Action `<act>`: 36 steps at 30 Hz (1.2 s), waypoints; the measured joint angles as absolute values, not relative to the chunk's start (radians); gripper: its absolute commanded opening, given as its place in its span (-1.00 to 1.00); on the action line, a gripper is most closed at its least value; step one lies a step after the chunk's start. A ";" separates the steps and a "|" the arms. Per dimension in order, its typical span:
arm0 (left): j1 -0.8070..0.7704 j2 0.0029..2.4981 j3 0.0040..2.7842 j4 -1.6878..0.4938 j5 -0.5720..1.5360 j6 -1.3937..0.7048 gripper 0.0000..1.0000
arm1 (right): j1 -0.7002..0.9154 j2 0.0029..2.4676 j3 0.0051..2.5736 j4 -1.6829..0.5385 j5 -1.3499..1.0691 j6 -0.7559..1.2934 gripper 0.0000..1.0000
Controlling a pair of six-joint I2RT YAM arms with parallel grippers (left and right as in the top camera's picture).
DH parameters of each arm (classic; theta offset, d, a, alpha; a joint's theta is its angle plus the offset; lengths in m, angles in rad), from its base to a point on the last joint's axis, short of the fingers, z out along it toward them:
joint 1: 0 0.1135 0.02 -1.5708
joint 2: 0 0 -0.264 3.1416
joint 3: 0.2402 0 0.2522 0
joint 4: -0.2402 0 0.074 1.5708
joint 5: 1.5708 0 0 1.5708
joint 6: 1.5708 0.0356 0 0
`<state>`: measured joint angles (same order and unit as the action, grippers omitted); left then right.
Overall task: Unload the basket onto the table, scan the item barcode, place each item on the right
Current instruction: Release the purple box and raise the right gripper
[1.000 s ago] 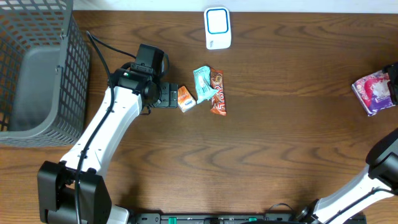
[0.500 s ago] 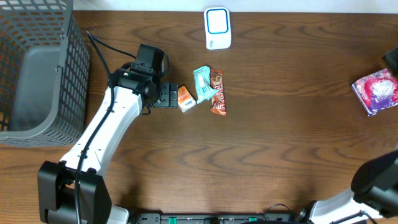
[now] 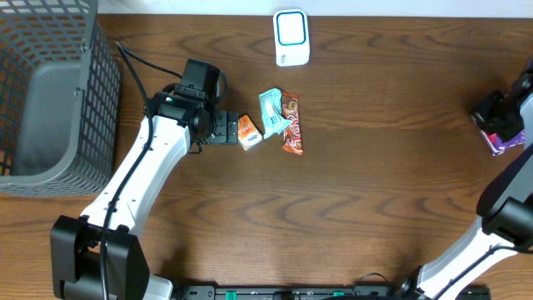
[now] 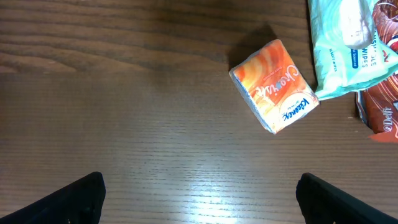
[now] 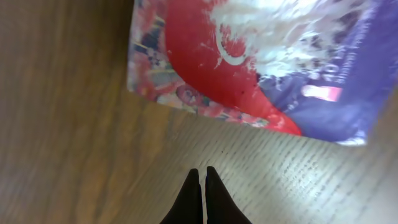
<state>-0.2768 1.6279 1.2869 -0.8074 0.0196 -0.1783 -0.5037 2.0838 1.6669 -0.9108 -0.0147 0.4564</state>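
- while the left gripper (image 4: pixel 202 202) hovers with jaws spread wide, the orange tissue pack (image 4: pixel 275 86) lies on the table (image 4: pixel 124 93) just ahead of it, beside the pale wipes packet (image 4: pixel 348 43).
- it looks light and soft; i would pinch it gently across its narrow sides.
- the right gripper (image 5: pixel 202 186) has its jaws pressed together, empty, near the purple packet (image 5: pixel 261 56).

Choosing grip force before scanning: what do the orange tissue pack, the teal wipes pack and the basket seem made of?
Tissue pack: probably printed plastic film, faint sheen, soft rounded corners; could be thin card.
Wipes pack: thin glossy film, creased, with a flat sealed edge.
Basket: matte grey mesh, metal wire or plastic; cannot tell which.
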 measured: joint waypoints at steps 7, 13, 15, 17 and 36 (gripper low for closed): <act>-0.277 1.628 1.287 -0.807 0.019 -0.178 0.96 | -0.504 2.154 1.666 -0.823 0.007 0.454 -0.98; -0.277 1.628 1.287 -0.807 0.019 -0.178 0.96 | -0.504 2.196 1.666 -0.700 0.024 0.416 -0.98; -0.277 1.628 1.287 -0.807 0.019 -0.178 0.96 | -0.504 2.202 1.665 -0.653 0.024 0.398 -0.98; -0.277 1.628 1.287 -0.807 0.020 -0.178 0.96 | -0.504 2.202 1.666 -0.592 0.015 0.362 -0.92; -0.277 1.628 1.287 -0.807 0.020 -0.178 0.96 | -0.439 2.127 1.675 -0.573 -0.517 0.217 0.61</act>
